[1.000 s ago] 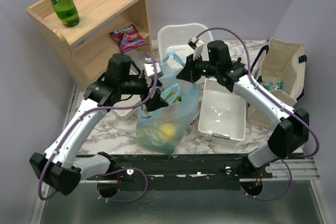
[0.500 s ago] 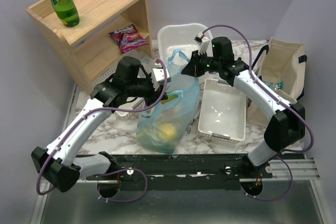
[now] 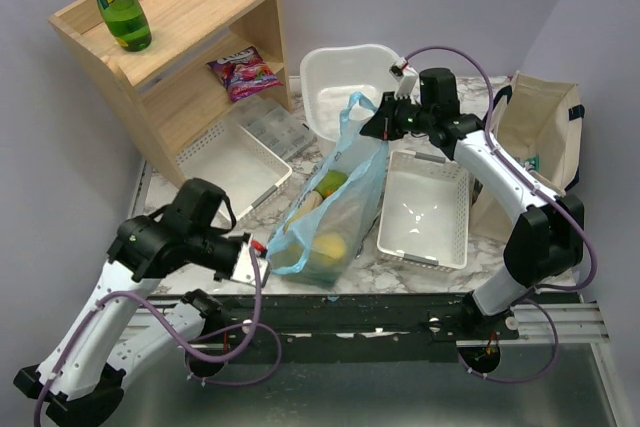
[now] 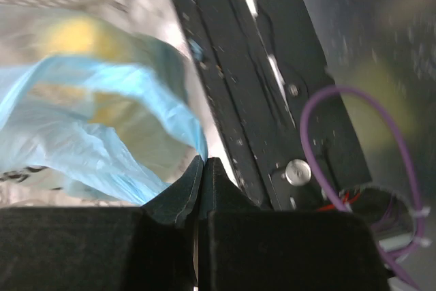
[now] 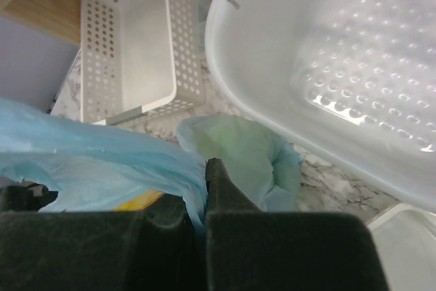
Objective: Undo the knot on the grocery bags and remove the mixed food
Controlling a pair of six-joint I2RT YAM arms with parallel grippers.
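The light-blue grocery bag (image 3: 340, 212) lies stretched slantwise across the marble table, its mouth pulled long. My left gripper (image 3: 262, 249) is near the front edge, shut on the bag's near-left edge (image 4: 194, 142). At the back, by the white basin, my right gripper (image 3: 371, 129) is shut on the other handle (image 5: 184, 182). No knot shows; the two handles stand far apart. Through the plastic I see mixed food: a yellow round fruit (image 3: 325, 245) and a green-yellow piece (image 3: 328, 185). A blurred yellow shape (image 4: 75, 32) shows in the left wrist view.
A wooden shelf (image 3: 200, 42) at the back left carries a green bottle (image 3: 118, 2) and a purple packet (image 3: 243, 72). A white basin (image 3: 340, 67), two white perforated baskets (image 3: 425, 212) (image 3: 232, 159) and a beige canvas tote (image 3: 535, 127) surround the bag.
My left gripper closed on the bag and swung down-left to the table's front edge, dragging the plastic with it. The right gripper drew its handle back and right. The bag now stretches open.
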